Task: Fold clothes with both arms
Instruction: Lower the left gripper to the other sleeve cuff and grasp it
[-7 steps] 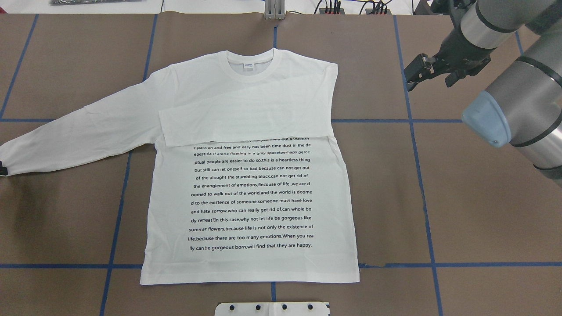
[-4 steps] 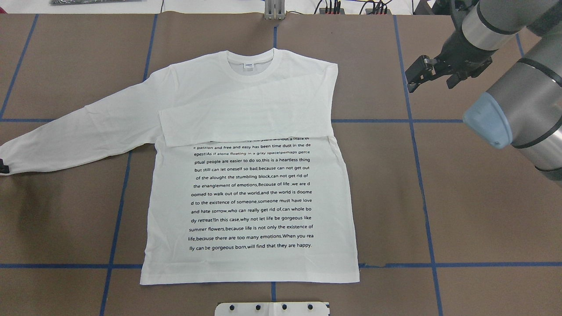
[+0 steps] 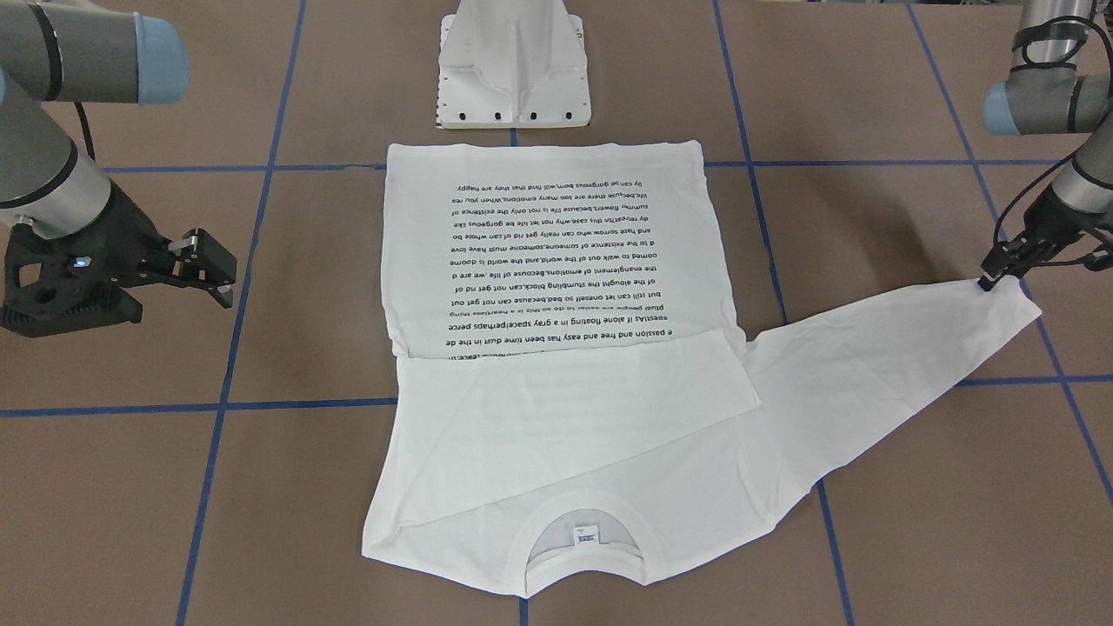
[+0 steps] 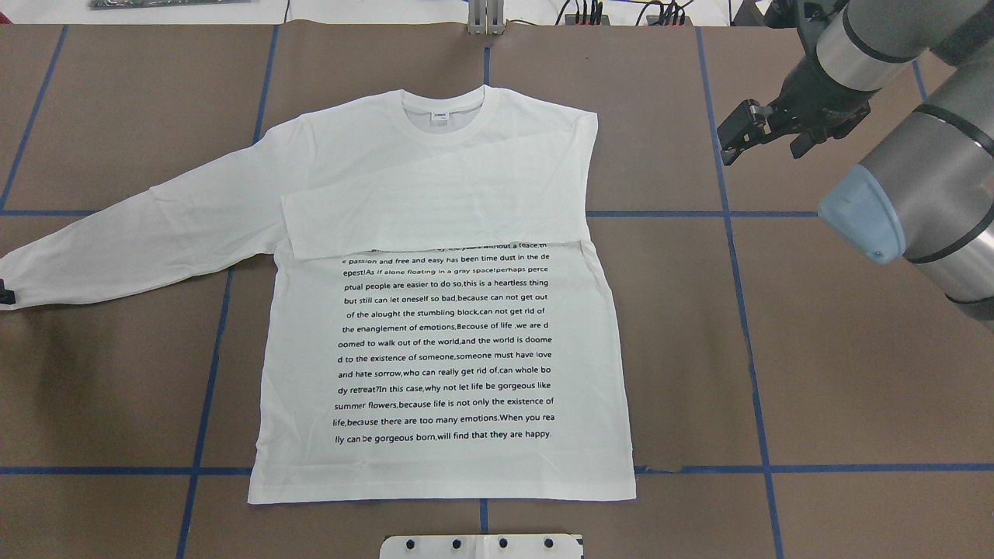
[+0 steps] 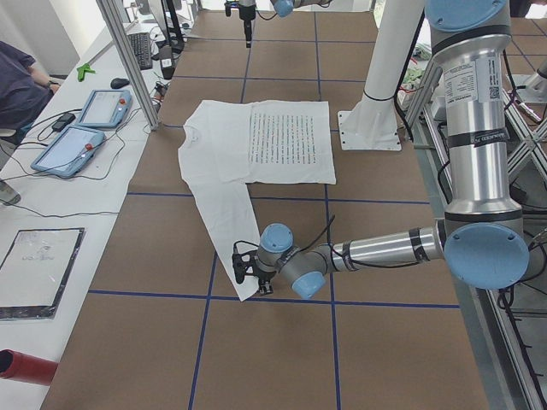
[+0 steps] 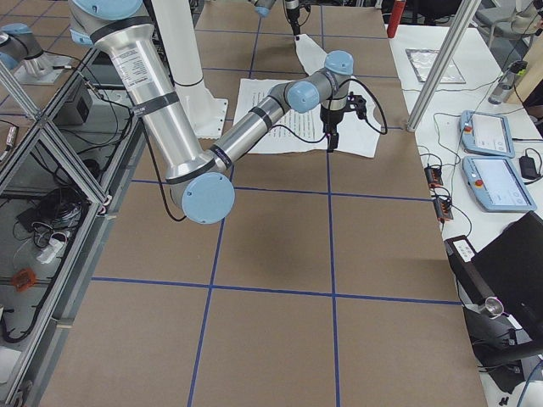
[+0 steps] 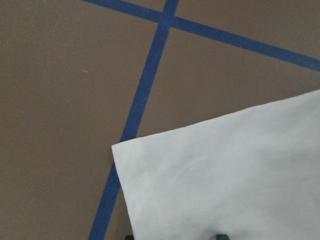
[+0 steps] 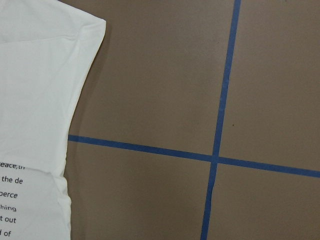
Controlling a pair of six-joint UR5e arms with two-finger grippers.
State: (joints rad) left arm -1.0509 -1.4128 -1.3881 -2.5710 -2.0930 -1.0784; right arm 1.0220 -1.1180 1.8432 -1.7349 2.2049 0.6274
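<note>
Left fingers (image 3: 991, 278), in the front view, stand tip-down on the cuff (image 3: 1013, 300) of the outstretched sleeve (image 3: 878, 374). I judge they are placed there to carry it across the shirt (image 3: 556, 261), as the folded sleeve (image 3: 574, 382) already lies. Right fingers (image 3: 209, 252) hang spread and empty, well apart from the shirt, likely parked clear of that fold.

Overhead, the shirt lies flat mid-bench (image 4: 854, 388), text up, neck away from the robot. Only a black tip shows at the cuff.

From the left end, the left arm (image 5: 376, 248) reaches low to the sleeve's end. The right-end view adds nothing sure.

Left wrist view: two dark tips sit apart over the cuff's hem, so the fingers look spread, not yet pinching. Right wrist view: only the shirt's shoulder beside bench.
</note>
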